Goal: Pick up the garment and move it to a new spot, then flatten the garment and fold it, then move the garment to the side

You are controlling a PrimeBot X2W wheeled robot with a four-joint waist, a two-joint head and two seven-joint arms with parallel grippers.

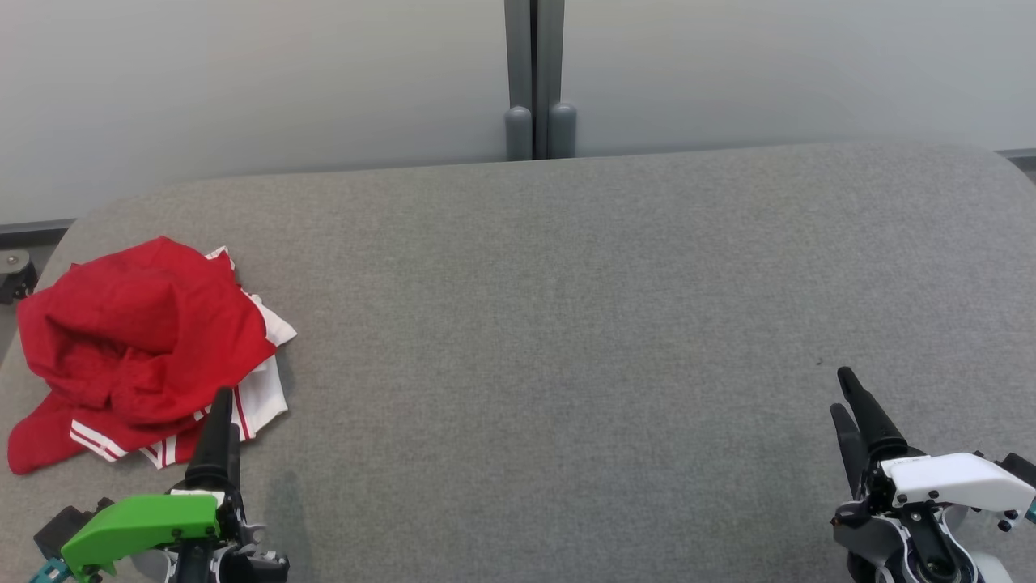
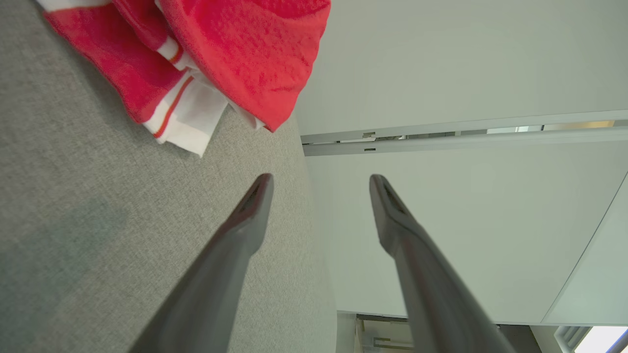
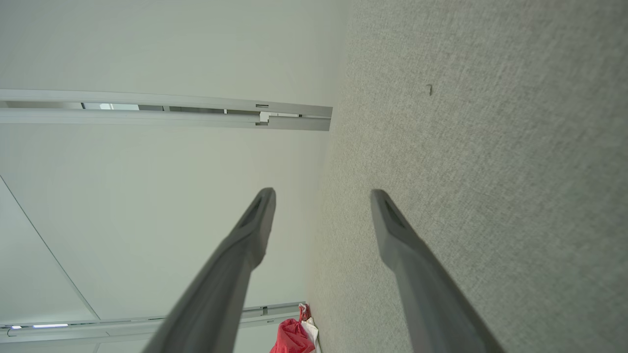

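The garment point(image 1: 142, 344) is a crumpled red piece with white panels and red stripes, heaped at the left end of the grey table point(image 1: 566, 324). It also fills the top left of the left wrist view, garment point(image 2: 230, 54), and shows small and far in the right wrist view, garment point(image 3: 293, 337). My left gripper point(image 1: 222, 401) stands open at the lower left, its tips just over the garment's near edge, nothing between the fingers point(image 2: 252, 206). At the lower right my right gripper point(image 1: 842, 393) is open and empty above bare table.
A pale wall panel with a grey double post point(image 1: 534, 81) runs behind the table. The table's rounded far left corner and left edge lie close to the garment. A dark caster point(image 1: 16, 275) sits off the table's left end.
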